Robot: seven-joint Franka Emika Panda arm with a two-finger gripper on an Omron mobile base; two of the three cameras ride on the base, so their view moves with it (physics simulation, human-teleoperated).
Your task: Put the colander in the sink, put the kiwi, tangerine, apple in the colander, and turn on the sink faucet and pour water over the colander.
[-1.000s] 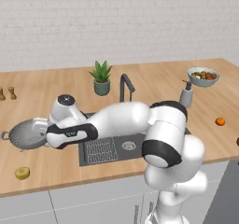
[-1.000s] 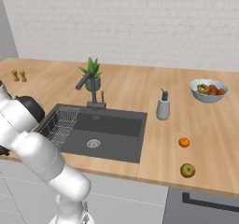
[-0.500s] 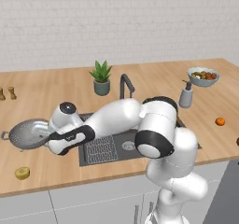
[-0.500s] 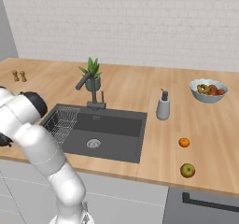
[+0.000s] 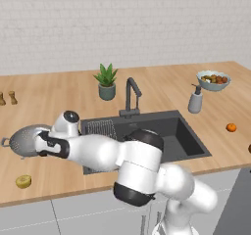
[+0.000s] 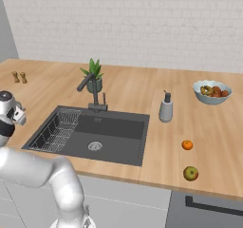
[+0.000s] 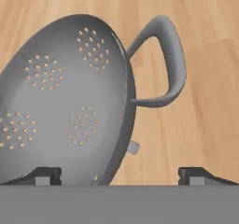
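The grey perforated colander stands on the counter left of the sink. My gripper is open at the colander's right side, its rim lying between the fingertips. The kiwi lies near the counter's front edge, below the colander. Right of the sink sit the tangerine and the apple. The faucet rises behind the basin.
A wire rack fills the sink's left part. A soap bottle, a pale fruit bowl, a potted plant and two small shakers stand on the counter.
The arm has swung left and down over the sink's left edge, bringing the open gripper up to the colander. The colander and the fruits have not moved.
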